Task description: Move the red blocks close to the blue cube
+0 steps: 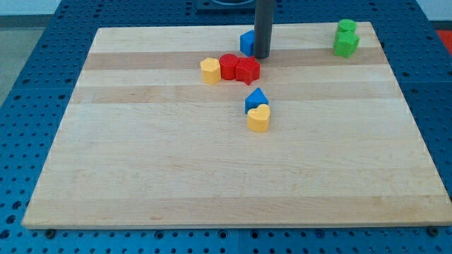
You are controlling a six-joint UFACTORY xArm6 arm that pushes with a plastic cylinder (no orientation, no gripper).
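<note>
Red blocks sit at the heart of this job, but going largest to smallest I start with the wooden board (212, 176), which fills most of the view and lies on a blue perforated table (28, 42). My rod comes down from the view's top, and my tip (262, 56) rests on the board just to the right of the blue cube (247, 41), touching it or very nearly so; the rod hides the cube's right side. I carry no jaws, so there is nothing to open or close: the tip is a bare end, clamped on nothing. The two red blocks, one rounded (229, 66) and one more angular (247, 70), sit side by side and touching, just below the blue cube and just below-left of my tip. A yellow block (210, 70) touches the rounded red one on its left. Further toward the view's bottom a second blue block, wedge-like (256, 99), sits against a yellow heart-shaped block (259, 118). Two green blocks (346, 39) stand together well apart at the view's top right. I judge the task nearly finished, since both reds already lie near the cube with only a narrow gap. Any next move calls for circling below the reds and nudging them gently upward, without knocking the cube away.
</note>
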